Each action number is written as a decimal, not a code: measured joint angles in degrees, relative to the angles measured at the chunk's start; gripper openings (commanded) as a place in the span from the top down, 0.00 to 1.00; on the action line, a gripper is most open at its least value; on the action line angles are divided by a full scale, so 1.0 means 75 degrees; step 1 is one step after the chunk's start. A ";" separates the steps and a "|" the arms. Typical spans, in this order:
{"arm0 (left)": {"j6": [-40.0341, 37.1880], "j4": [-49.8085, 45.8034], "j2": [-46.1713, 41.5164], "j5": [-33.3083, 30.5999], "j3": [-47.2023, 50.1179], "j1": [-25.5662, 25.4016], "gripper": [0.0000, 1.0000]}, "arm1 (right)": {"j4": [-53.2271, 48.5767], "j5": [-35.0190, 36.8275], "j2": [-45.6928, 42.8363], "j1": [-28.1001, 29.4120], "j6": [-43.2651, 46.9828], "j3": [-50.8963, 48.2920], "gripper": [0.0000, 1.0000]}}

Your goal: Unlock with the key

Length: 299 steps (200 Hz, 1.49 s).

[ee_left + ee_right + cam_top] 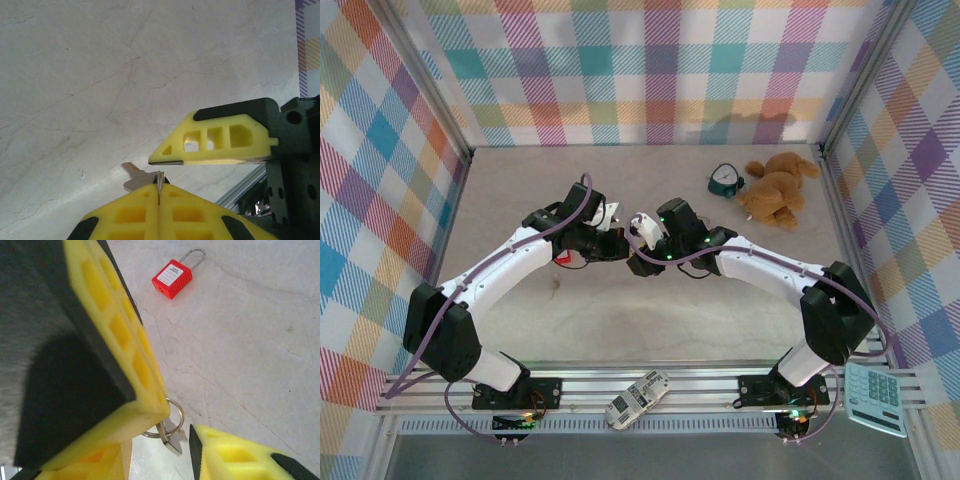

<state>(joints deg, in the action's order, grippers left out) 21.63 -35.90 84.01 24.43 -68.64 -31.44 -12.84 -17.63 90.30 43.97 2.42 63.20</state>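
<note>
My left gripper (160,189) is shut on the small silver key (134,176), whose blade sticks out past the yellow fingertips to the left. The key (172,439) and its ring (178,410) hang between the fingers of my right gripper (179,424), which is open around them; the lower right finger (230,456) stands apart from the key. The red padlock (172,278) lies flat on the table beyond, shackle pointing away. From above, both grippers meet mid-table, left gripper (615,247) against right gripper (637,255), with the padlock (563,258) just left, partly under the left arm.
A brown stuffed toy (778,190) and a small dark teal object (725,180) lie at the back right. A remote (638,400) and a calculator (875,397) rest on the near rail. Plaid walls enclose three sides.
</note>
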 measured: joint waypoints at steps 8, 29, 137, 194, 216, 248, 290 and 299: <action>0.0000 0.0000 -0.0003 0.0009 0.0000 0.0000 1.00 | -0.0020 0.0006 0.0003 0.0000 0.0000 0.0000 0.67; 0.0000 0.0000 -0.0012 0.0029 0.0000 0.0000 1.00 | -0.0012 0.0032 0.0003 0.0000 0.0000 0.0003 0.72; -0.0041 0.0029 -0.0044 -0.0009 0.0000 0.0000 0.74 | 0.0166 0.0087 -0.0032 0.0085 -0.0204 -0.0099 0.91; -0.0090 0.0140 -0.0577 -0.0530 0.0239 0.0009 0.30 | 0.0667 0.0201 -0.0271 0.0085 -0.0463 -0.0490 0.92; -0.0108 0.0915 -0.1338 -0.0697 0.1037 0.0003 0.32 | 0.0831 0.0315 -0.0495 0.0085 -0.0527 -0.0720 0.92; -0.0003 0.2471 -0.2530 -0.0953 0.2637 -0.0006 0.36 | 0.0909 0.0271 -0.0947 -0.0076 -0.0729 -0.1032 0.92; 0.0248 0.6254 -0.3564 -0.1413 0.5263 -0.0099 0.49 | 0.1090 -0.0268 -0.1638 -0.0775 -0.1107 -0.1341 0.92; 0.0227 0.7487 -0.3465 -0.1361 0.5931 -0.0207 0.47 | 0.1137 -0.0463 -0.1795 -0.0927 -0.1224 -0.1416 0.92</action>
<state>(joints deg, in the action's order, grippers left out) 23.33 20.25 58.02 14.22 -24.16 -32.99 -4.32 -21.10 76.84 37.01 -6.76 52.58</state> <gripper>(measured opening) 0.514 0.081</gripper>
